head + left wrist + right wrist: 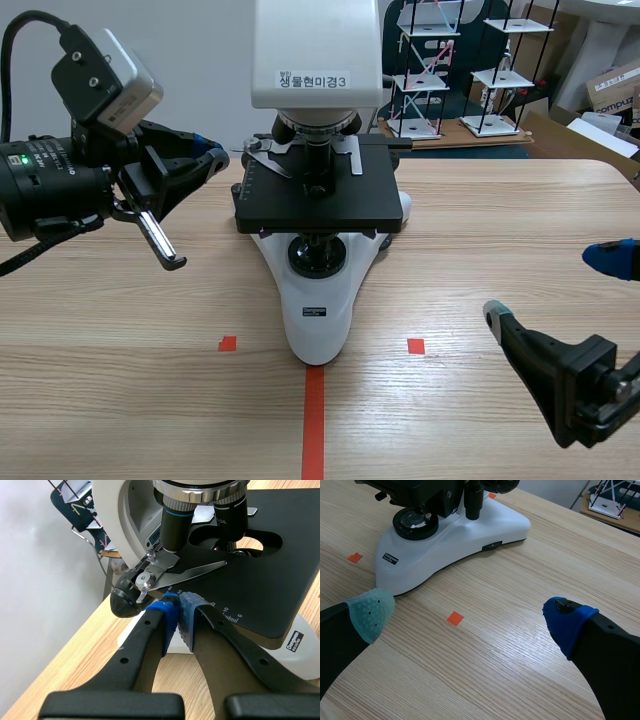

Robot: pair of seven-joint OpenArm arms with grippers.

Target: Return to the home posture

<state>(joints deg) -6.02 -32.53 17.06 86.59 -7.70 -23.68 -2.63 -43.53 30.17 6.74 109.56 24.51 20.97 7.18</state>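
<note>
White microscope (317, 305) stands mid-desk (120, 380); the label (313, 79) on its head reads "생물현미경3", and a small plate on the base appears to read "Dongwon". Its base runs lengthwise away from the robot, with the rounded foot nearest the robot at the end of the red tape line (313, 420). The raised left tool (179, 607) points at the black stage's (270, 575) left edge, pads pressed together on nothing, just beside a knob (125, 602). The right tool (469, 617) hangs low over the desk to the right of the base, fingers wide apart.

Looked like a lab or classroom bench: labelled microscope (318, 200) mid-frame on a wooden table (120, 330), stick-and-plate models (424, 78) upper right, cardboard boxes (612, 88) beyond.
</note>
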